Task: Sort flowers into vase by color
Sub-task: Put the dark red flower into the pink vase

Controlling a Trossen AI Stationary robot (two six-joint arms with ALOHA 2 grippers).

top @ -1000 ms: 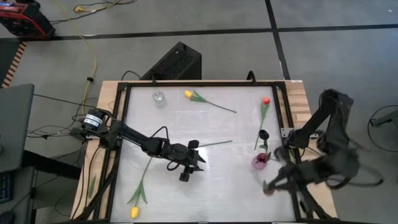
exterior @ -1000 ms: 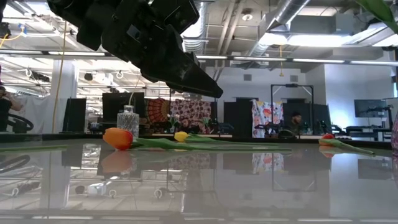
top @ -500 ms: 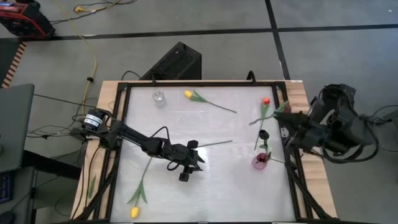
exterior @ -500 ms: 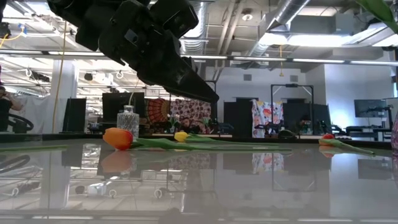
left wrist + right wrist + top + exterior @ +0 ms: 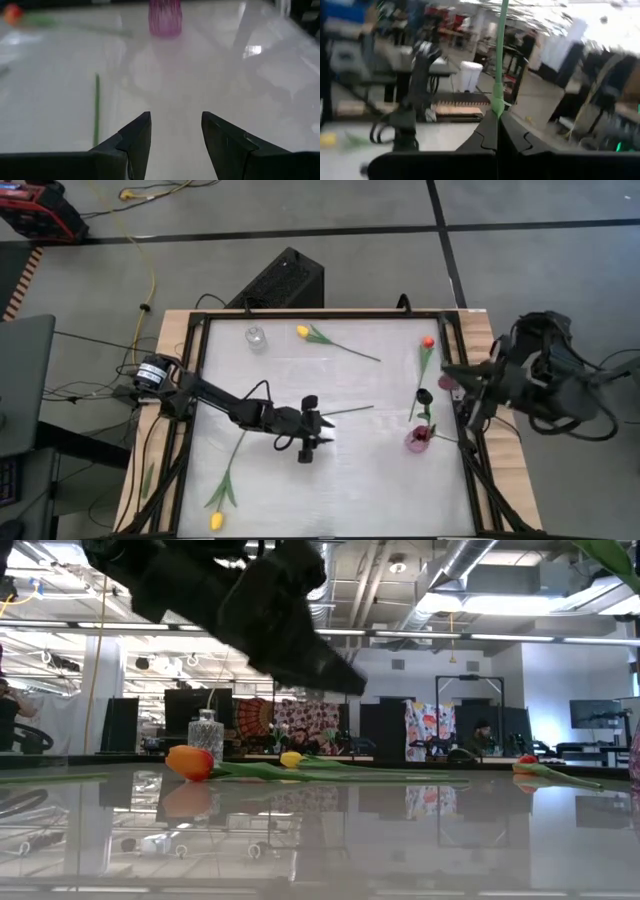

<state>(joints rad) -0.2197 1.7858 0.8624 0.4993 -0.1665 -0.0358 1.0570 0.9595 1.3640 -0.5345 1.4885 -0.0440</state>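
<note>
My right gripper point(image 5: 462, 380) hangs over the table's right edge, shut on a tulip's thin green stem point(image 5: 498, 60); a reddish head point(image 5: 447, 383) shows beside it. My left gripper point(image 5: 322, 428) hovers open above the table's middle, beside a loose green stem point(image 5: 346, 411) lying flat. A pink vase point(image 5: 417, 439) holds two dark tulips point(image 5: 424, 396). An orange-red tulip point(image 5: 428, 342) and a yellow tulip point(image 5: 303, 332) lie on the far half. Another yellow tulip point(image 5: 215, 521) lies at the near left. A clear vase point(image 5: 256, 338) stands far left. My right gripper pinches the tulip's green stem point(image 5: 497, 102) between its two shut fingers. The stem runs on straight beyond the fingertips. The flower is lifted clear of the table. The wrist view does not show which part of the stem's length this is.
A black metal frame point(image 5: 190, 380) borders the white table top. My right arm point(image 5: 545, 385) stands outside the right rail. Bare surface lies between the left gripper and the pink vase point(image 5: 165, 17). The room beyond holds furniture and a person point(image 5: 8, 710).
My right gripper swung from the table's near right corner up and toward the far edge, carrying the tulip clear of the table. My left gripper turned about toward the right and shifted slightly toward the far edge.
</note>
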